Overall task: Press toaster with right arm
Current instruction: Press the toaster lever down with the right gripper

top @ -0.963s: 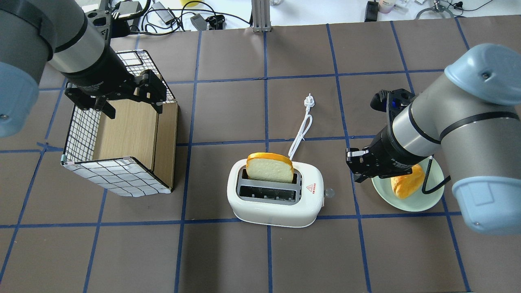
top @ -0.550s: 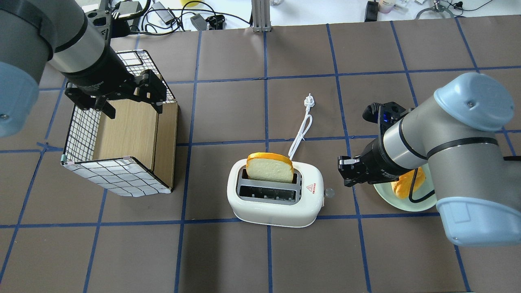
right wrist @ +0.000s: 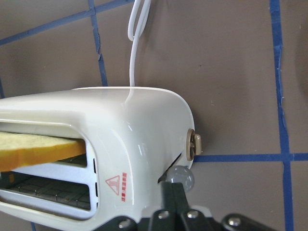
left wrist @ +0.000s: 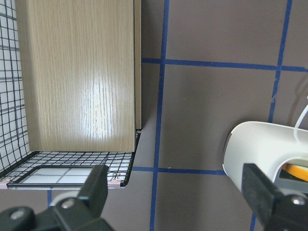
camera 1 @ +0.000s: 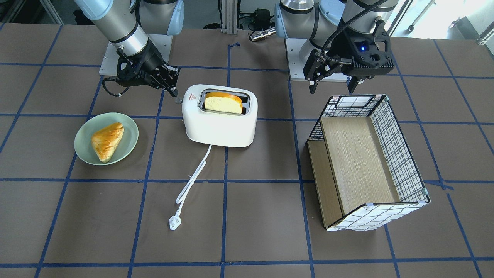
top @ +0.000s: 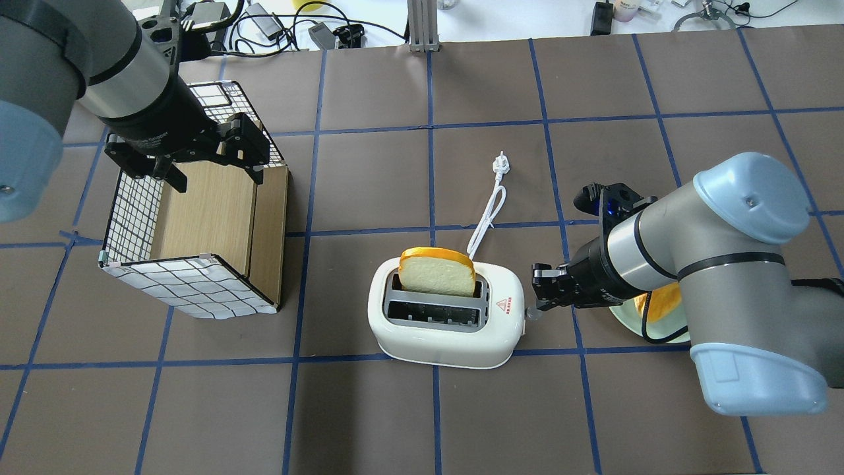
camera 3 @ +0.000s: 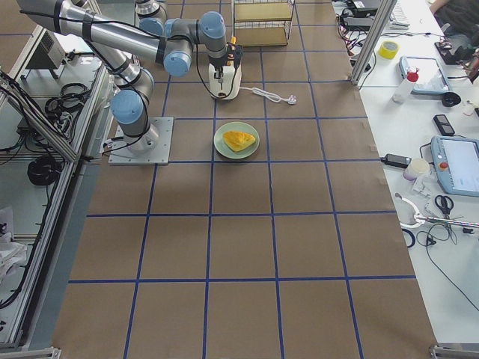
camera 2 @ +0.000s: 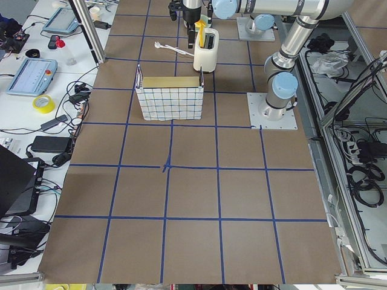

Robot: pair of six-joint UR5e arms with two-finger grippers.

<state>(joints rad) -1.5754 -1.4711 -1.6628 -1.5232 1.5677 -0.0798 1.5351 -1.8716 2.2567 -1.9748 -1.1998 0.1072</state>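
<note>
Since a second ago the right gripper (top: 541, 300) has moved down and a little across to the toaster's end, and its fingers are pressed together just above the grey lever knob (right wrist: 181, 178). A good press, I judge, keeps the tips centred on that small round knob and drives straight down its slot without slipping off. The right arm (top: 649, 254) reaches in low with the wrist tipped down. The toaster (top: 448, 326) sits mid-table, nearer the robot's edge. The left gripper (top: 217, 173) hangs with its fingers spread over the basket (top: 191, 290).

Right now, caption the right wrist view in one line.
Right gripper at the toaster's lever knob, bread raised in slot.
</note>
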